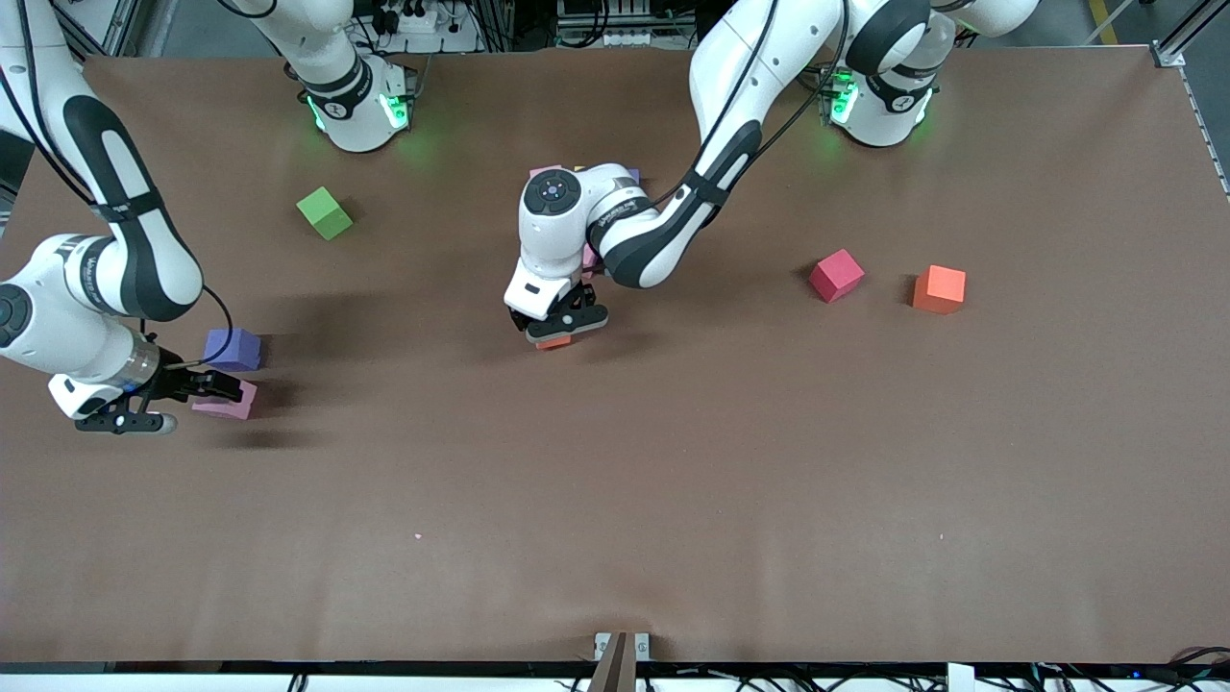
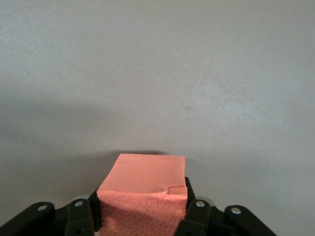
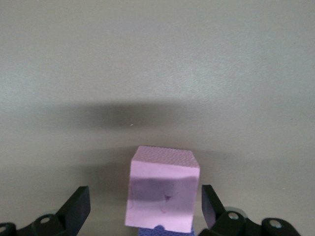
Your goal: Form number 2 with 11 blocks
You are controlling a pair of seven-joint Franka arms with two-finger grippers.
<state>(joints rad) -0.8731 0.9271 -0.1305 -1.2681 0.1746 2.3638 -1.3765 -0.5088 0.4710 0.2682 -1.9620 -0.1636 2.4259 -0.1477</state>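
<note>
At mid-table the left pincer (image 1: 557, 329) grips a red block (image 2: 142, 194) squarely; the right pincer (image 1: 183, 399) gapes around a pink block (image 3: 162, 194).

My left gripper (image 1: 555, 332) is mid-table, clamped on a block (image 2: 142, 196). Right gripper (image 1: 183, 399) sits w/ fingers spread around another block (image 3: 162, 194), one more cube (image 1: 233, 348) just beside it, farther from the front cam.

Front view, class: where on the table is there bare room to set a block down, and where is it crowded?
Bare: the broad strip of table nearest the camera, and the stretch between the red block in the left gripper and the crimson cube. Crowded: under the left arm, and around the right gripper, open about a pink cube by a purple one.
</note>
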